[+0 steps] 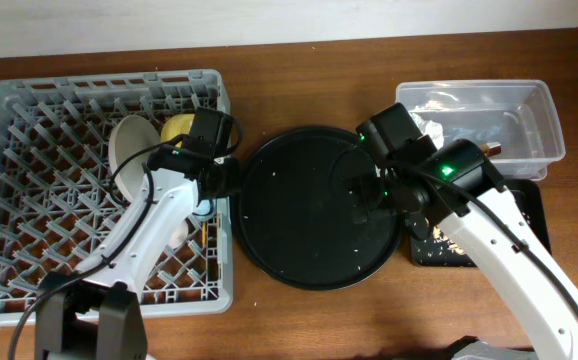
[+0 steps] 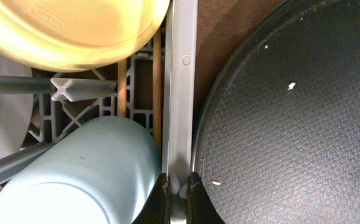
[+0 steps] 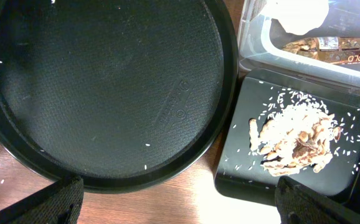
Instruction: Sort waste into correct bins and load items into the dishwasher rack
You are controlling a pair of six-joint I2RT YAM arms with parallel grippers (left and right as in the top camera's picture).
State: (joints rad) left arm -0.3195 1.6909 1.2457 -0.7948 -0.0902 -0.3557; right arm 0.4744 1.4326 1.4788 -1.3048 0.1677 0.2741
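Grey rack (image 1: 29,150) loaded: bowl (image 2: 74,31), blue cup (image 2: 74,174), chopsticks (image 2: 157,87) by wall. Scraps (image 3: 292,140) on rectangular tray, wrapper (image 3: 329,50) in tub (image 3: 255,50). Left gripper (image 2: 178,199) pinched closed, empty; right gripper (image 3: 180,202) spread wide. Probably wrap-up; arms to be pulled back.

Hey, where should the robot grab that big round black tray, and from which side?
Pinch the raised rim of the round black tray at its near edge, coming down from above, one finger inside the lip. It's flat and wide, so only the rim fits the jaws; the dishwasher rack and black rectangular tray crowd its sides.
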